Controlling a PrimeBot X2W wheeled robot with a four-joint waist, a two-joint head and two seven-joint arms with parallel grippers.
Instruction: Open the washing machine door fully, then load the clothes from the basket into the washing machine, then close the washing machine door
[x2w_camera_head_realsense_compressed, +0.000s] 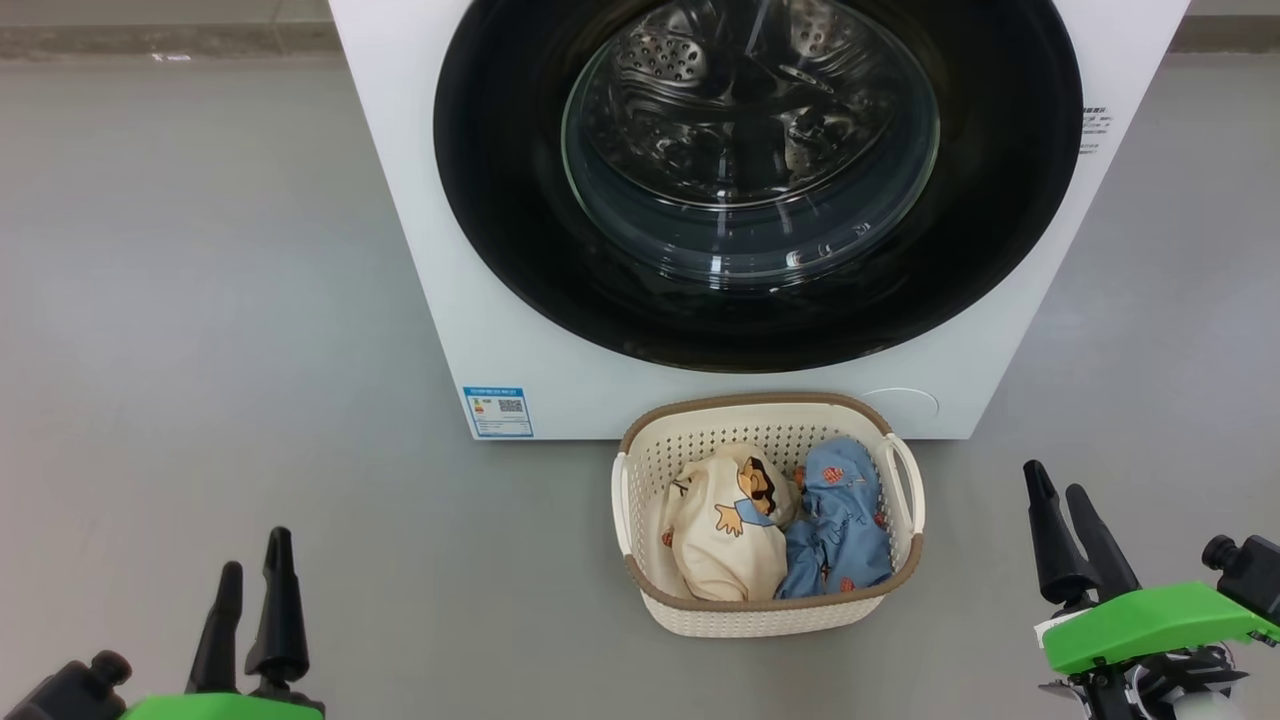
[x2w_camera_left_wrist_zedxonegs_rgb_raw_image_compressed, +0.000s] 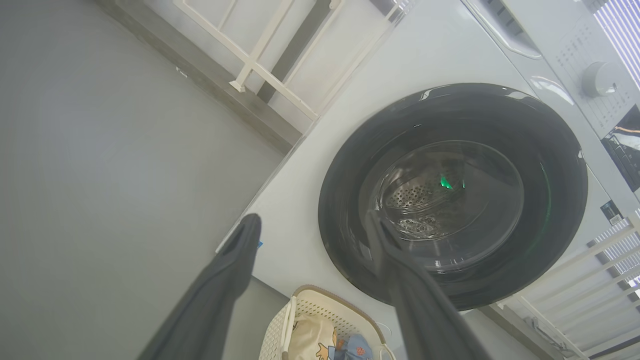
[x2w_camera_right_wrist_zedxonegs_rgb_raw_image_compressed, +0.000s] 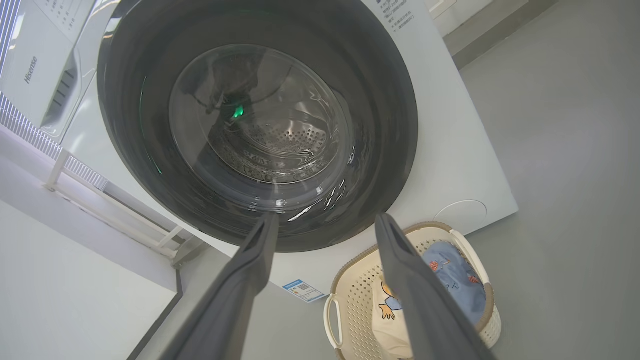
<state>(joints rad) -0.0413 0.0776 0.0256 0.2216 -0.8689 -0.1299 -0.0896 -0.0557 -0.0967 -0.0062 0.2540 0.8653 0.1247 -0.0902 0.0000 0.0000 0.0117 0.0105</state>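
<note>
The white washing machine (x2w_camera_head_realsense_compressed: 520, 300) stands straight ahead, its round black door (x2w_camera_head_realsense_compressed: 500, 200) shut flat against the front, the steel drum visible through the glass window. On the floor just in front sits the cream basket (x2w_camera_head_realsense_compressed: 640, 460) holding the clothes: a cream cartoon-print garment (x2w_camera_head_realsense_compressed: 725, 535) and a blue one (x2w_camera_head_realsense_compressed: 840, 520). My left gripper (x2w_camera_head_realsense_compressed: 255, 565) is low at the left and my right gripper (x2w_camera_head_realsense_compressed: 1060, 490) low at the right, both open, empty and well apart from basket and door. The wrist views show the door (x2w_camera_left_wrist_zedxonegs_rgb_raw_image_compressed: 350, 210) (x2w_camera_right_wrist_zedxonegs_rgb_raw_image_compressed: 390, 100) and the basket (x2w_camera_left_wrist_zedxonegs_rgb_raw_image_compressed: 280, 332) (x2w_camera_right_wrist_zedxonegs_rgb_raw_image_compressed: 350, 295).
Grey floor (x2w_camera_head_realsense_compressed: 200, 300) spreads on both sides of the machine. A white rail frame (x2w_camera_left_wrist_zedxonegs_rgb_raw_image_compressed: 260, 70) stands against the wall behind it, and another white appliance (x2w_camera_right_wrist_zedxonegs_rgb_raw_image_compressed: 35, 70) sits beside it. A blue label (x2w_camera_head_realsense_compressed: 497, 411) marks the machine's lower left corner.
</note>
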